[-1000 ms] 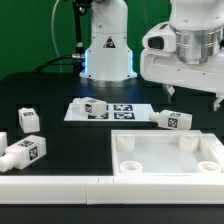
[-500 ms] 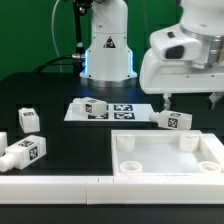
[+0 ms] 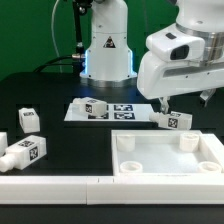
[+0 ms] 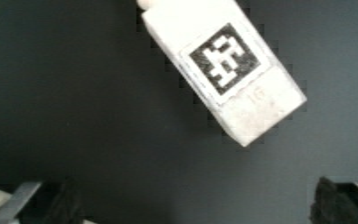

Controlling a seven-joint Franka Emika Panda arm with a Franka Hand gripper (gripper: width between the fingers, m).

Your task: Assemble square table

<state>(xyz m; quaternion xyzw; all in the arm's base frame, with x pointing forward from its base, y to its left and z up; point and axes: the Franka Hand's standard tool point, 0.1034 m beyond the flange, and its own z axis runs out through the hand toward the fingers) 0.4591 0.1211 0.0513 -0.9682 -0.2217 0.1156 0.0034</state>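
The white square panel [image 3: 166,157], with a raised rim and round corner sockets, lies at the front on the exterior view's right. One stubby tagged leg [image 3: 172,120] lies on its side just behind the panel. My gripper [image 3: 182,102] hangs open and empty right above this leg. In the wrist view the same leg [image 4: 229,65] lies slantwise on the black table, and my gripper [image 4: 190,205] is open and apart from it. Other legs lie on the marker board [image 3: 93,108] and at the left [image 3: 30,120] [image 3: 26,152].
The marker board [image 3: 125,108] lies flat in the middle. A long white rail [image 3: 60,186] runs along the front edge. The robot base [image 3: 106,50] stands at the back. A small white piece [image 3: 3,140] shows at the left edge.
My gripper has come down and a little toward the exterior view's left, closer over the leg behind the panel. The parts on the table have not moved.
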